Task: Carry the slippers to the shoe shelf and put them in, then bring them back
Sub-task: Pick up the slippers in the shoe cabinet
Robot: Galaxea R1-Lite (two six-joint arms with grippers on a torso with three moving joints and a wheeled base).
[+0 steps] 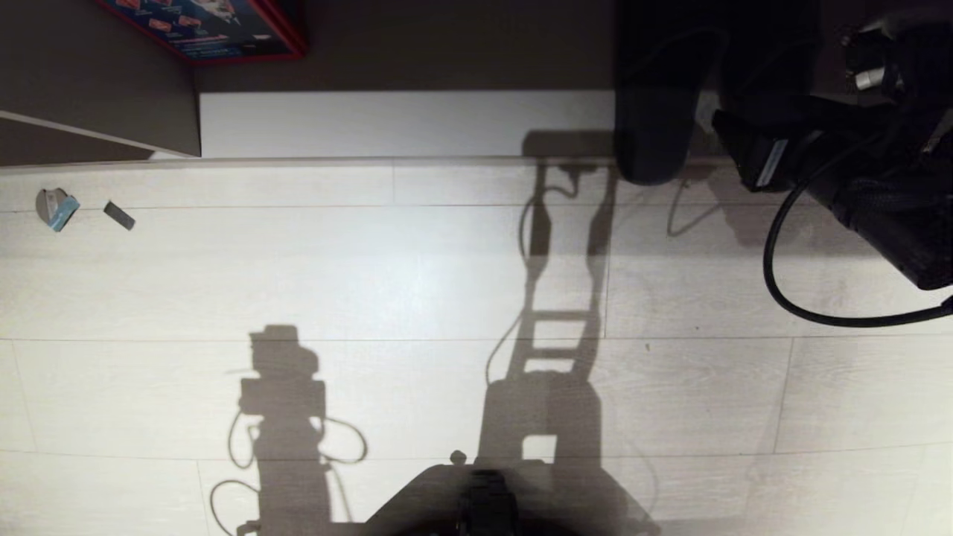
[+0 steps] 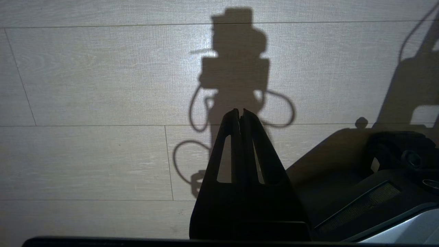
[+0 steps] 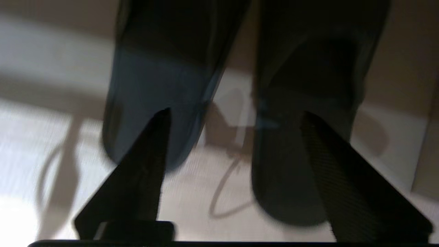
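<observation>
Slippers (image 3: 219,113), dark navy slides, lie half inside my shelf (image 1: 406,123), upper right; right gripper (image 3: 233,115) jaws spread, empty; left gripper (image 2: 240,115) closed.

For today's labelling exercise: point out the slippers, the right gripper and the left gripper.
slippers (image 3: 154,89): right wrist view, on one slipper's sole.
right gripper (image 3: 233,115): right wrist view, midway between fingertips.
left gripper (image 2: 240,111): left wrist view, at the closed fingertips.

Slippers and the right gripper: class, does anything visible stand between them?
Nothing visible does. In the right wrist view the right gripper is open, its fingers apart just in front of the slippers, which lie side by side, heels over the floor.
</observation>
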